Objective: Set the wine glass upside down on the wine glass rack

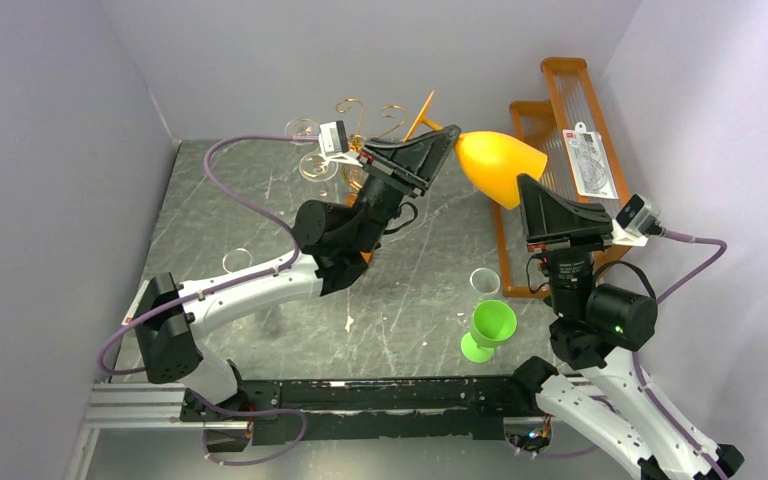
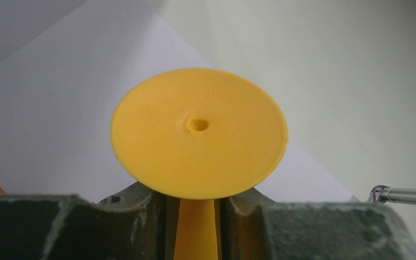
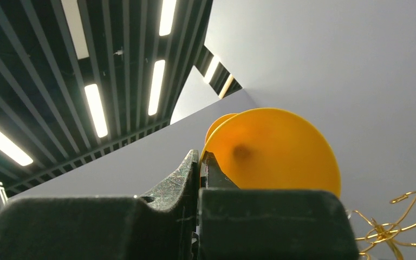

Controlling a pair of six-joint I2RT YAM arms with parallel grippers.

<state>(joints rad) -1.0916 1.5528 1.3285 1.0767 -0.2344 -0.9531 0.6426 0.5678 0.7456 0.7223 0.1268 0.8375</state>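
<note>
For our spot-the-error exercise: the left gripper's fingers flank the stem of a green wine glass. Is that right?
Not quite: that wine glass is yellow, not green. The left wrist view shows its stem between the fingers of the left gripper.

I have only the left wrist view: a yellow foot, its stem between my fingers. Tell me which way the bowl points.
Observer: The glass hangs sideways in the air, its bowl pointing at the right fingers, whose shut tips meet the rim.
Operator: Now locate the rack for me.
Observer: The rack stands at the far side of the table, left of the glass's foot and partly hidden under the left arm.
</note>
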